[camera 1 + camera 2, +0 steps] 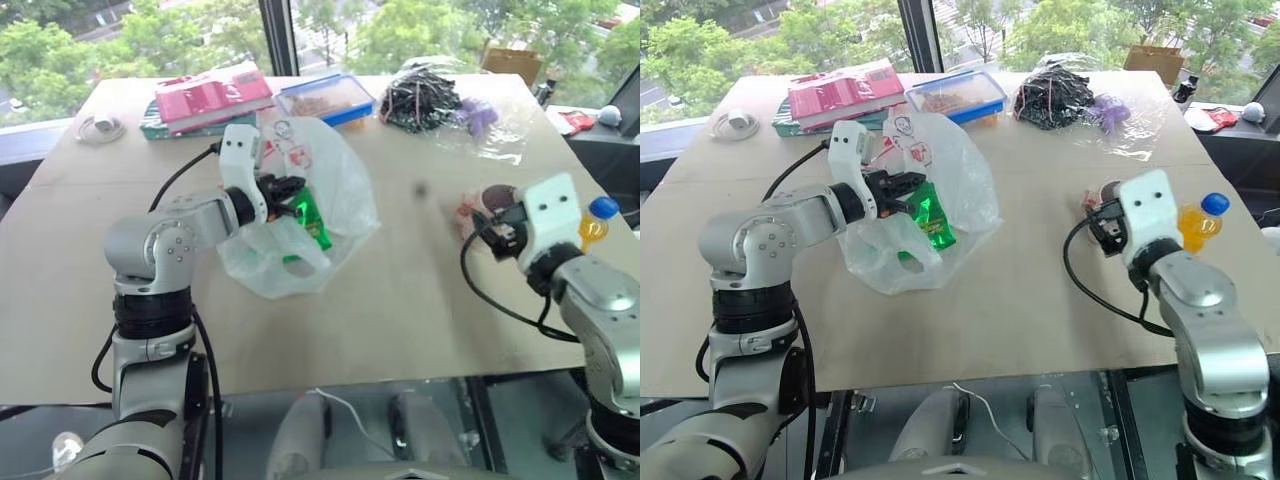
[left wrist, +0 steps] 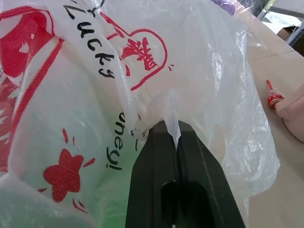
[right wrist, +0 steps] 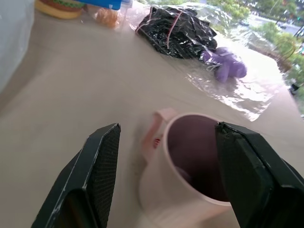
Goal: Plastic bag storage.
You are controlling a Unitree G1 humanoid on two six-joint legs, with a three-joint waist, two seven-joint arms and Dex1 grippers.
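Translucent plastic bag (image 2: 199, 80) pinched in left claw (image 2: 176, 135), right claw (image 3: 166, 142) spread wide, empty.

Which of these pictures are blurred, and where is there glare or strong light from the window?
Right wrist view: the pink cup between the open fingers is smeared by motion blur, and the clear plastic wrap glares white. Left wrist view: sharp; daylight glows through the plastic bag pinched in the left gripper. Left eye view: the right gripper looks slightly soft, and the window is bright.
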